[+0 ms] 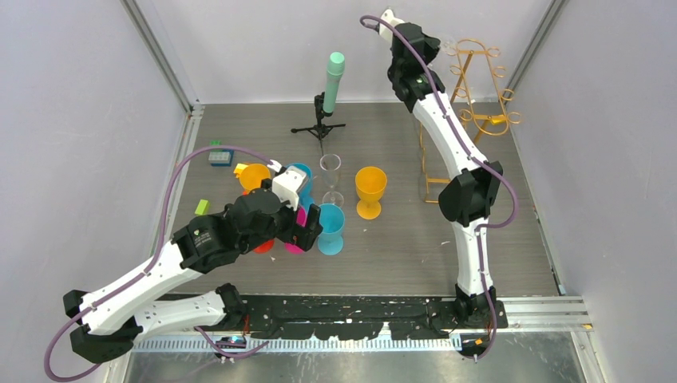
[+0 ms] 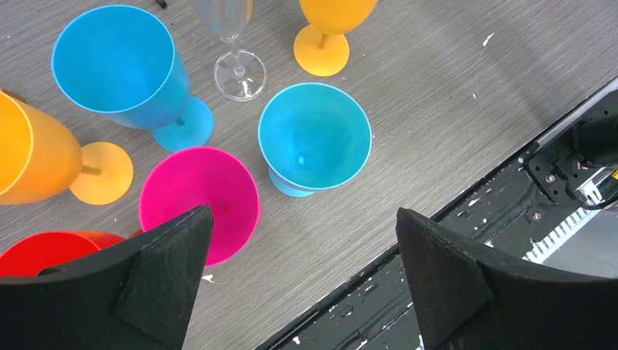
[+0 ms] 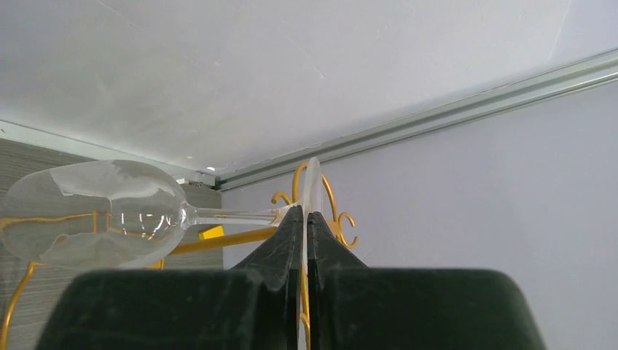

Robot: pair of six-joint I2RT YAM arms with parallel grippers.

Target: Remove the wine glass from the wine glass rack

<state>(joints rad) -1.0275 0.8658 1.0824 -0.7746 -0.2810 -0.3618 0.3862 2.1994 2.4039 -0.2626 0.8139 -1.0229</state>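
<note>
- Our right gripper (image 3: 304, 219) pinches the edge-on foot of the wine glass (image 3: 95, 211), fingers pressed onto it.
- The glass sits at the top hooks of the wine glass rack (image 3: 233, 239). Its stem runs across the wrist view, bowl pointing left.
- Back wall (image 1: 263, 48) and side wall (image 1: 607, 120) crowd the rack; bare table (image 1: 399, 255) lies before it.
- Our left gripper (image 2: 302, 215) gapes wide above coloured goblets (image 2: 313, 135), well apart from the rack.

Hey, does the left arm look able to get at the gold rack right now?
Probably not. The wine glass rack stands far right, beyond the right arm, whose right gripper is shut on the wine glass there. The left gripper hovers open over the goblets, well short.
</note>
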